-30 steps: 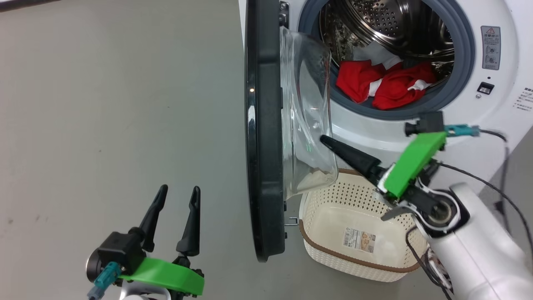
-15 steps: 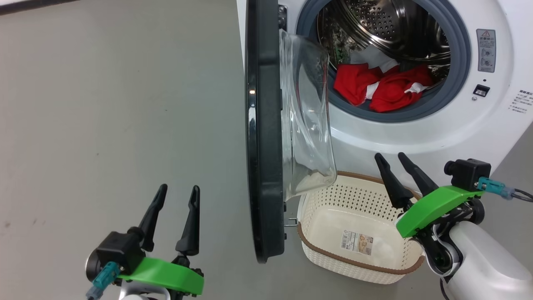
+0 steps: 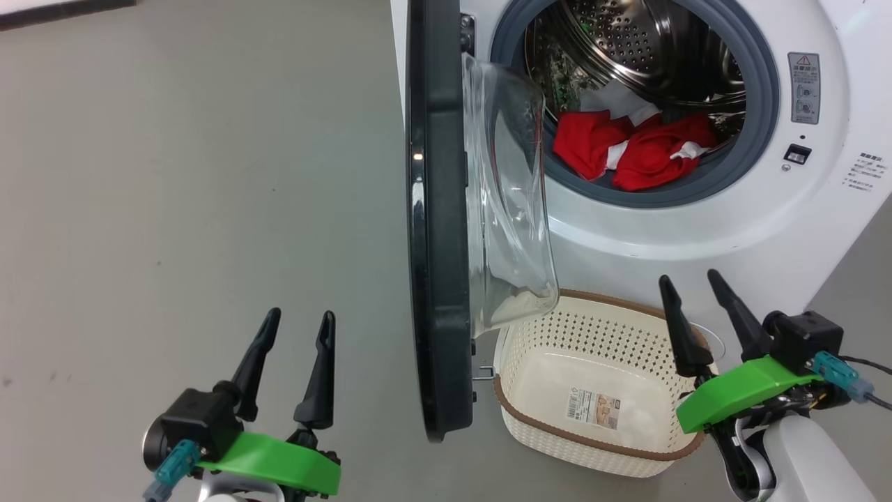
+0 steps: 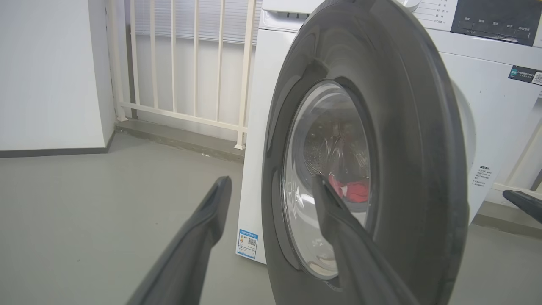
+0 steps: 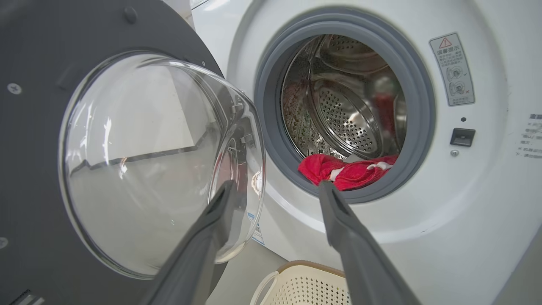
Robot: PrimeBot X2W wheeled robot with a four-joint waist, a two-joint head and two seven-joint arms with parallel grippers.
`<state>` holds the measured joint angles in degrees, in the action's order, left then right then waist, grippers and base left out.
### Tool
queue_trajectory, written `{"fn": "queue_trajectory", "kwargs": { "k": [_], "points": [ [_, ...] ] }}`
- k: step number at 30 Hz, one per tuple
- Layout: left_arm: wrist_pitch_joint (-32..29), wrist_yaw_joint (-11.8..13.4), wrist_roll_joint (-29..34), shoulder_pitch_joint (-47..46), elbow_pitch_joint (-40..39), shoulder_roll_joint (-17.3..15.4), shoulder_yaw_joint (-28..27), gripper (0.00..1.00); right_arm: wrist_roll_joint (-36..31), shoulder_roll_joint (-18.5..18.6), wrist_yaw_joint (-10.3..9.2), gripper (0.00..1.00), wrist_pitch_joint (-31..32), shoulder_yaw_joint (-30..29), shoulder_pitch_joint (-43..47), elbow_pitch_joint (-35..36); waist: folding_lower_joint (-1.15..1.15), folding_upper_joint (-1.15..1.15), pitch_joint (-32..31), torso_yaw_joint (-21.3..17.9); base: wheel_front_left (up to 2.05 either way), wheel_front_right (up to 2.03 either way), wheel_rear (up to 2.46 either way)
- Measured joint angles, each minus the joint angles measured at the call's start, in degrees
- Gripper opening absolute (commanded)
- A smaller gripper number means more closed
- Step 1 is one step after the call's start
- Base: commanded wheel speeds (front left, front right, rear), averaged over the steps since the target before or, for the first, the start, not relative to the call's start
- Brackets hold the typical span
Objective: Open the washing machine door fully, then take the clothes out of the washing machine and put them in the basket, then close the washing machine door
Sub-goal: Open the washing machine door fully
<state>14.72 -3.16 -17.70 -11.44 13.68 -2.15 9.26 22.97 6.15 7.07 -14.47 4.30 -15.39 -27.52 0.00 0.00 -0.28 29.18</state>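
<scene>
Down at four o'clock in the head view, the right gripper (image 3: 690,279) hangs with its fingers spread wide and nothing between them, over the right end of the basket (image 3: 606,298), which sits empty on the floor (image 3: 174,174) just in front of the washer (image 3: 766,223). At eight o'clock the left gripper (image 3: 300,315) is just as wide and empty, well apart from the door (image 3: 435,209). That door stands edge-on at twelve o'clock, roughly square to the washer's front, so I judge the opening step done or nearly so; it may have more swing left. The clothes (image 3: 637,150) lie in a red heap at the lower lip of the drum (image 3: 648,42), about eleven o'clock from the right gripper. The next move, I think, is the reach: up and forward past the door's glass bowl (image 3: 509,209), over the grey seal (image 3: 655,199), then a close on a thick fold so the bundle lifts out together.
</scene>
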Motion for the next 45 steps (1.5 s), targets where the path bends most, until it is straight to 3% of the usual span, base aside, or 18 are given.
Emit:
{"fn": "queue_trajectory", "kwargs": {
  "k": [9, 44, 45],
  "points": [
    [0.0, -0.4, 0.2, 1.0, 0.0, -0.1, 0.0, 1.0, -5.9, -2.9, 0.04, 1.0, 0.0, -3.8, 4.7, 5.6, 0.0, 0.0, -0.4, -0.1, 0.0, 0.0, 0.0],
    [0.0, -0.5, 1.7, 1.1, 1.4, -0.1, -0.8, 1.0, -4.4, -3.3, 0.04, 1.0, 0.0, -2.5, 6.7, 5.7, 0.0, 0.0, -1.6, -0.8, 0.0, 0.0, 0.0],
    [0.0, -0.5, 1.5, 1.1, 1.5, -0.1, -0.8, 0.49, -4.4, -3.3, 0.04, 1.0, 0.0, -2.2, 6.7, 5.7, 0.0, 0.0, -1.5, -0.7, 0.0, 0.0, 0.0]
  ]
}}
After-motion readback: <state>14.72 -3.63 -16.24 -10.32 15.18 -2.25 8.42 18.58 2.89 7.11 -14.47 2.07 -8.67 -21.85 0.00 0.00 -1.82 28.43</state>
